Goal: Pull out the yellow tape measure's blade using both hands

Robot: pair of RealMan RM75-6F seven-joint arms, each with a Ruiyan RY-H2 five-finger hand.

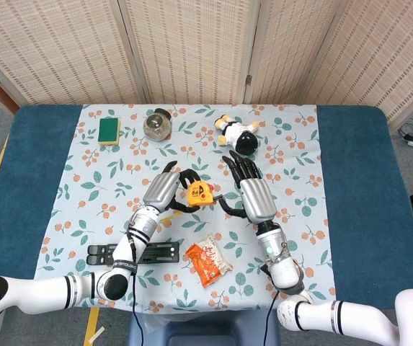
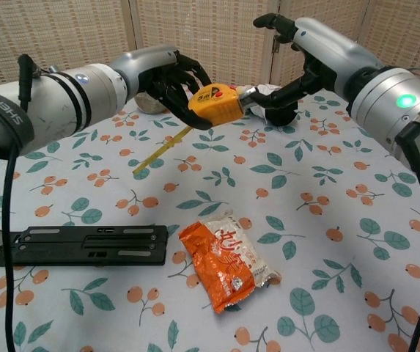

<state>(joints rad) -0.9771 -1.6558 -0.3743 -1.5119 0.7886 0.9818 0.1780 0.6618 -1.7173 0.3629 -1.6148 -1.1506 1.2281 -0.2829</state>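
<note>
Gripping the tape measure (image 2: 214, 102), left hand (image 2: 171, 82) aims it rightward; right thumb draws its blade (image 2: 250, 92).

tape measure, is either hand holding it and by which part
Yes. The left hand grips the yellow tape measure around its case, while the right hand draws the blade end at the case's front with its thumb.

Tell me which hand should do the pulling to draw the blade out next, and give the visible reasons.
Right. The left hand already grips the yellow tape measure body, so it should likely just hold steady. The right hand has its thumb tip at the case's end where a short silvery strip shows, and seems free to draw away.
</note>
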